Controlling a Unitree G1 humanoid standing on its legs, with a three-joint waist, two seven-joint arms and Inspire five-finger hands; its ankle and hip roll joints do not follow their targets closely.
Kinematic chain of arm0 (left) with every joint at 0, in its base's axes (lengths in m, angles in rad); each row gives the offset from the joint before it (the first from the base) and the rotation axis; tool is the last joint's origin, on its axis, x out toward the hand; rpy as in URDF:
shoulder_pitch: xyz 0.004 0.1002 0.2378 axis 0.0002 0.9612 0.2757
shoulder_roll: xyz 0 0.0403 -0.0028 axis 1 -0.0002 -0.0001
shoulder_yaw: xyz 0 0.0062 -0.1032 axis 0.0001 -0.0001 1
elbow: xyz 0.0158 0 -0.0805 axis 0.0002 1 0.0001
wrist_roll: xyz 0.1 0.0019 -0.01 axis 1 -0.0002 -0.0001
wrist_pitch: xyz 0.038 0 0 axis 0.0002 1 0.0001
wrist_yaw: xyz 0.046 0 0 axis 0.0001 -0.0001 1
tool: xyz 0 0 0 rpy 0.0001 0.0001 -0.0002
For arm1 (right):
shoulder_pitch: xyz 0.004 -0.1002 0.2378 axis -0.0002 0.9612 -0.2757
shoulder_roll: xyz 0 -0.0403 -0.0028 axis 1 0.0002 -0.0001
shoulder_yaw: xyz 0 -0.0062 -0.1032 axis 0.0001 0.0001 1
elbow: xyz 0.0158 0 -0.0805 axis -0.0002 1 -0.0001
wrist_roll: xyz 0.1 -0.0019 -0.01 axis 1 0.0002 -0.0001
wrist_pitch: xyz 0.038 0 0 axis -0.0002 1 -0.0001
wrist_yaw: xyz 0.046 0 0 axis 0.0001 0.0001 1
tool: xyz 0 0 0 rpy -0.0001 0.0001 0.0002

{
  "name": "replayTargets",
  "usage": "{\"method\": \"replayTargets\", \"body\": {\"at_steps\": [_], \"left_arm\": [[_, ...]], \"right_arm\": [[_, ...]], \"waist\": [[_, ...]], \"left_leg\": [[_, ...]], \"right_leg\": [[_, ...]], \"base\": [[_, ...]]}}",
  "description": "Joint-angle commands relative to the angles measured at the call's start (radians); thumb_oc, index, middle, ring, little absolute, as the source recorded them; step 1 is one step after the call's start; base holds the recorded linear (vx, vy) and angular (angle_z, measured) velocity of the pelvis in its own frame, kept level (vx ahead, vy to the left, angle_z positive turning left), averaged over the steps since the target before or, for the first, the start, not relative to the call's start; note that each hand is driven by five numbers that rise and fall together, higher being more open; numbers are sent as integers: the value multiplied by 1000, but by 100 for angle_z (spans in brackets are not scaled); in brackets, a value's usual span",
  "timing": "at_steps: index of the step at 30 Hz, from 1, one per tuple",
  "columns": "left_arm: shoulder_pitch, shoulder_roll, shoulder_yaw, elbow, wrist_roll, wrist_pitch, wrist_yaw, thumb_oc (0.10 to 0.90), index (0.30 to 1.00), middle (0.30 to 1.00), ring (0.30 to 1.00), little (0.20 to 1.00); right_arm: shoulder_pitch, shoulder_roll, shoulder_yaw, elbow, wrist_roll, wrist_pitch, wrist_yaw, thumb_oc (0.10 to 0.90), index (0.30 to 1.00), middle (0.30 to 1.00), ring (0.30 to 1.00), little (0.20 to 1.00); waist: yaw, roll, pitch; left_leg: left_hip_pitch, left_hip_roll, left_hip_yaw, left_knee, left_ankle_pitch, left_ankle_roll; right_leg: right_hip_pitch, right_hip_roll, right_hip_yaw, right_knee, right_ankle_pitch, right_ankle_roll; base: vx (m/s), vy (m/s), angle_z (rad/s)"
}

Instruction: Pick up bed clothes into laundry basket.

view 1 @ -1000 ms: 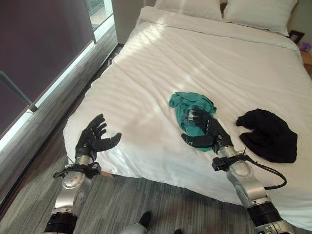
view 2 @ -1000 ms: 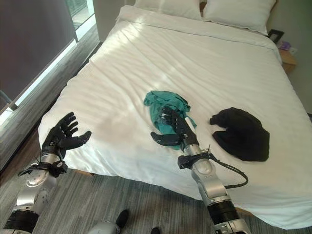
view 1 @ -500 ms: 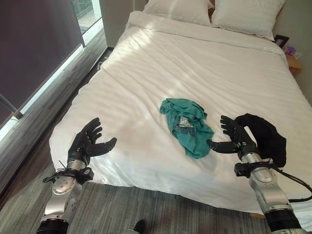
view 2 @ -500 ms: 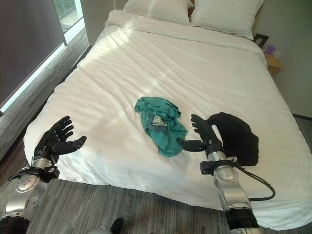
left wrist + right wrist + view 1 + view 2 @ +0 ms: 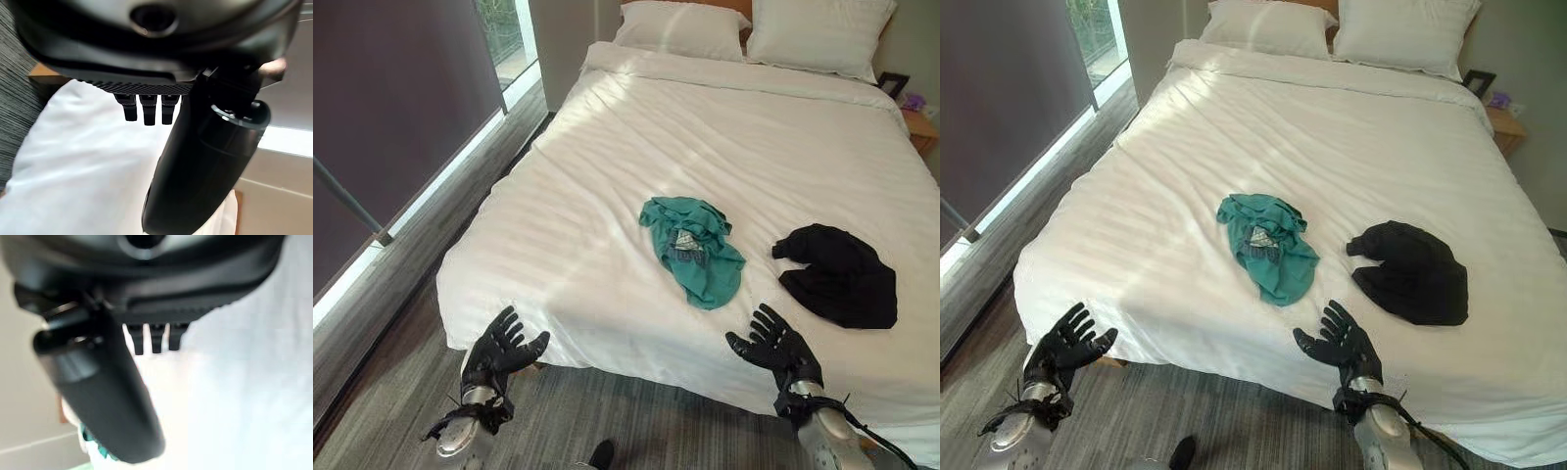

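Both hands, left point(image 5: 501, 351) & right point(image 5: 771, 343), splayed, empty at white bed point(image 5: 607, 176) edge; crumpled teal garment point(image 5: 693, 241) & black garment point(image 5: 837, 273) lie far in, risking short reach.

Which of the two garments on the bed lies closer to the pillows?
The teal garment, crumpled mid-bed; the black garment lies farther toward the foot, on the robot's right.

teal garment point(image 5: 693, 248), black garment point(image 5: 837, 274), white bed sheet point(image 5: 607, 186) w/ faint stripes, grey wood-grain floor point(image 5: 391, 392)
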Motion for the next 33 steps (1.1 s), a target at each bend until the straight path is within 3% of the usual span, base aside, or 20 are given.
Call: {"method": "replayTargets", "body": {"at_steps": [1, 2, 3, 4, 5, 7, 9, 11, 13, 14, 15, 16, 17, 19, 21, 24, 26, 27, 29, 33], "left_arm": [[-83, 70, 46, -62, 19, -104, 10, 800, 900, 900, 900, 900], [-90, 94, 46, -68, 43, -108, 18, 800, 900, 900, 900, 900], [-90, 94, 47, -69, 43, -107, 18, 800, 900, 900, 900, 900], [-80, 100, 55, -86, 29, -111, 2, 800, 900, 900, 900, 900], [-79, 100, 52, -94, 16, -114, -8, 800, 900, 900, 900, 900], [-78, 100, 46, -95, 8, -116, -13, 800, 900, 900, 900, 900], [-84, 103, 40, -95, 5, -121, -12, 800, 900, 900, 900, 900], [-87, 98, 42, -85, -7, -129, -1, 800, 900, 900, 900, 900], [-92, 95, 41, -75, -22, -133, 2, 800, 900, 900, 900, 900], [-91, 99, 42, -66, -8, -136, 3, 800, 900, 900, 900, 900], [-106, 100, 36, -65, 7, -139, 10, 800, 900, 900, 900, 900], [-120, 75, 27, -53, -51, -128, 2, 800, 900, 900, 900, 900], [-121, 75, 27, -53, -51, -128, 2, 800, 900, 900, 900, 900], [-115, 55, 25, -69, -76, -123, -20, 800, 900, 900, 900, 900], [-108, 64, 29, -103, -54, -124, -32, 800, 900, 900, 900, 900], [-126, 54, 12, -92, -77, -125, -36, 800, 900, 900, 900, 900], [-141, 52, -7, -82, -66, -118, -32, 800, 900, 900, 900, 900], [-141, 52, -8, -81, -66, -118, -32, 800, 900, 900, 900, 900], [-160, 70, -33, -99, -32, -111, -33, 800, 900, 900, 900, 900], [-213, 81, -82, -105, -32, -98, -39, 800, 900, 900, 900, 900]], "right_arm": [[-92, -63, -6, -158, 19, -121, 4, 800, 900, 900, 900, 900], [-129, -44, 39, -178, 14, -123, 17, 800, 900, 900, 900, 900], [-130, -43, 40, -177, 14, -123, 17, 800, 900, 900, 900, 900], [-147, -50, 55, -185, 5, -116, 33, 800, 900, 900, 900, 900], [-143, -55, 53, -182, 1, -116, 40, 800, 900, 900, 900, 900], [-140, -57, 55, -181, -6, -119, 37, 800, 900, 900, 900, 900], [-145, -64, 49, -199, -35, -121, 22, 800, 900, 900, 900, 900], [-149, -66, 49, -200, -28, -123, 18, 800, 900, 900, 900, 900], [-154, -69, 54, -208, -28, -122, 20, 800, 900, 900, 900, 900], [-170, -78, 67, -192, -25, -128, 27, 800, 900, 900, 900, 900], [-186, -96, 72, -161, -25, -134, 23, 800, 900, 900, 900, 900], [-190, -139, 69, -163, -23, -128, 12, 800, 900, 900, 900, 900], [-191, -140, 69, -163, -23, -128, 12, 800, 900, 900, 900, 900], [-201, -144, 77, -167, 13, -126, 30, 800, 900, 900, 900, 900], [-210, -157, 74, -164, -10, -122, 33, 800, 900, 900, 900, 900], [-205, -154, 63, -159, -20, -120, 26, 800, 900, 900, 900, 900], [-188, -148, 69, -163, -29, -115, 22, 800, 900, 900, 900, 900], [-186, -148, 68, -165, -30, -114, 22, 800, 900, 900, 900, 900], [-159, -148, 76, -176, -43, -105, 41, 800, 900, 900, 900, 900], [-162, -198, 53, -176, -85, -95, 43, 800, 900, 900, 900, 900]], "waist": [[18, 25, -29], [35, 45, -16], [35, 43, -15], [42, 62, -21], [35, 63, -28], [28, 59, -33], [30, 35, -51], [23, 25, -65], [23, 26, -72], [32, 23, -75], [29, 23, -66], [8, -3, -53], [7, -3, -55], [21, -34, -61], [31, -35, -68], [30, -34, -77], [24, -20, -87], [24, -20, -85], [9, -12, -89], [-8, -34, -95]], "left_leg": [[-40, 0, 9, 115, -127, 27], [-33, 42, 16, 107, -127, 22], [-30, 41, 17, 104, -128, 23], [-11, 97, 11, 78, -130, 5], [1, 118, -10, 65, -134, -7], [17, 134, -18, 53, -142, -16], [39, 190, -28, 31, -159, -57], [62, 252, -38, -17, -134, -84], [63, 314, -37, -62, -66, -120], [48, 353, -14, -72, -4, -142], [18, 388, -2, -70, 92, -146], [-32, 369, 84, -5, 135, -92], [-38, 367, 82, -4, 137, -92], [-28, 284, 23, 75, 86, -80], [-21, 191, -39, 104, 27, -70], [-24, 85, -34, 59, -50, -41], [-30, 11, -30, 4, -39, -7], [-26, 11, -31, 1, -38, -6], [-14, -33, -26, -40, -20, 28], [-17, -39, -33, -27, -25, 38]], "right_leg": [[-177, 75, 81, 342, -85, -2], [-235, -23, 32, 410, -9, 22], [-238, -24, 33, 418, -14, 22], [-258, -149, 16, 379, 38, -4], [-246, -195, 38, 336, 75, 1], [-225, -215, 65, 282, 112, 18], [-219, -283, 72, 125, 180, 86], [-215, -262, 110, 116, 174, 118], [-211, -223, 109, 145, 107, 124], [-191, -198, 43, 113, 54, 116], [-179, -162, 24, 105, 38, 102], [-144, -141, -7, 52, 39, 70], [-146, -142, -7, 49, 43, 71], [-140, -111, 2, -8, 71, 52], [-131, -88, 22, 1, 60, 39], [-112, -47, 27, 13, 38, 15], [-105, -2, 28, 4, 39, 5], [-101, -3, 28, 4, 37, 5], [-92, 45, 44, 6, 25, -7], [-98, 62, 61, 26, 14, -11]], "base": [[-102, -116, -70], [-93, -120, -55], [-43, -263, -55], [81, -299, -42], [145, -418, -42], [168, -338, 13], [216, -560, 12], [166, -574, -2], [124, -594, 25], [67, -667, 23], [8, -810, 19], [-35, -584, 25], [-6, -577, 70], [57, -465, 50], [127, -381, -30], [144, -275, -20], [128, -145, 35], [137, -113, 15], [112, -84, 6], [55, -30, 4]]}}
